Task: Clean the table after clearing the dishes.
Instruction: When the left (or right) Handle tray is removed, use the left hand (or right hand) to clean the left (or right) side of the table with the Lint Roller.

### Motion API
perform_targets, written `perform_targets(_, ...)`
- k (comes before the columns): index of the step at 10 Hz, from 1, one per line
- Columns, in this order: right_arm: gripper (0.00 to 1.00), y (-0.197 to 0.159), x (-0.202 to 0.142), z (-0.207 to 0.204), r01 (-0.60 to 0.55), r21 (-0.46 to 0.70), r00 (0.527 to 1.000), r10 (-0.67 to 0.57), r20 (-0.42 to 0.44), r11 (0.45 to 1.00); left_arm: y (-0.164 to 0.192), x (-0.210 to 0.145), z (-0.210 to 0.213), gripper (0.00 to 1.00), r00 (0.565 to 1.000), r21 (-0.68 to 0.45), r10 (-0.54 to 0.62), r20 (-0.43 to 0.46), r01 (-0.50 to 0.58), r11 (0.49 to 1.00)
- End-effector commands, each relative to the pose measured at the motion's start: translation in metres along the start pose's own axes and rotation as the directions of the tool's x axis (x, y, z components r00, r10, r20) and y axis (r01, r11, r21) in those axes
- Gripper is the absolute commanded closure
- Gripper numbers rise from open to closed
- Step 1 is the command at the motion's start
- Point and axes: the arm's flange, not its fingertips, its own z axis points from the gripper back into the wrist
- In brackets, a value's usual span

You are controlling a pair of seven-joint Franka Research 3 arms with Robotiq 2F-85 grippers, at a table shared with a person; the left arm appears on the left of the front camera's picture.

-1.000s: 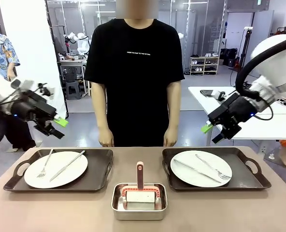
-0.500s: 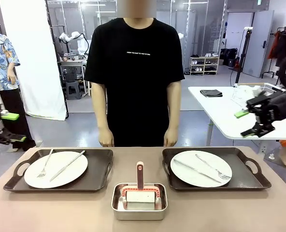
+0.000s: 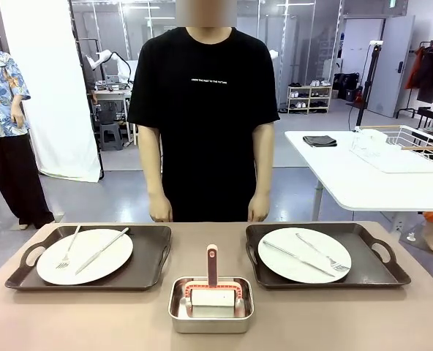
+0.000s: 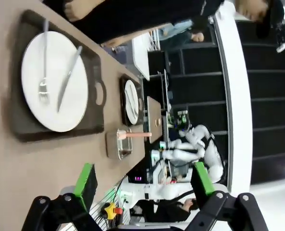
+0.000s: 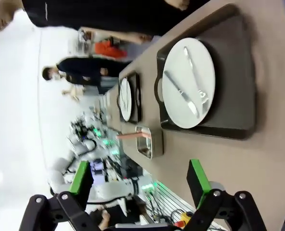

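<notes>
Steel pan between dishes, person beyond

The table top is matt, smooth taupe-brown. The dark trays look like semi-matt plastic. The white plates are smooth and faintly glossy, and their cutlery is bright metal. The pan is shiny steel.

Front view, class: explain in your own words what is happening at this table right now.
Nothing is being handled yet. The left plate and right plate, each with cutlery, rest on dark trays on the table. A steel pan holding a pink-handled cleaning tool sits between them. The person stands at the far edge. The left gripper and right gripper have their fingers open and empty.
</notes>
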Motion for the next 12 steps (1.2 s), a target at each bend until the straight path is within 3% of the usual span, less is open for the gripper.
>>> perform_targets(1,0.00,-0.018,-0.007,0.007,0.007,0.025,0.998,-0.008,0.060,1.000,-0.001,-0.002,0.016,0.00,0.998,0.019,0.040,0.042,-0.041,0.999)
perform_targets(3,0.00,-0.029,-0.015,0.025,0.020,0.046,0.992,-0.026,0.120,0.999,0.003,-0.006,0.026,0.00,0.997,0.037,0.048,0.065,-0.051,0.998)
perform_targets(4,0.00,-0.028,-0.016,0.022,-0.004,0.031,0.996,0.001,0.089,1.000,0.008,-0.005,0.025,0.00,0.995,0.058,0.045,0.094,-0.050,0.997)
perform_targets(5,0.00,-0.032,-0.011,0.032,0.056,0.027,0.995,-0.059,0.086,0.998,0.004,-0.009,0.028,0.00,0.997,0.016,0.041,0.063,-0.042,0.999)
perform_targets(12,0.00,-0.032,-0.011,0.032,0.056,0.027,0.995,-0.059,0.086,0.998,0.004,-0.009,0.028,0.00,0.997,0.016,0.041,0.063,-0.042,0.999)
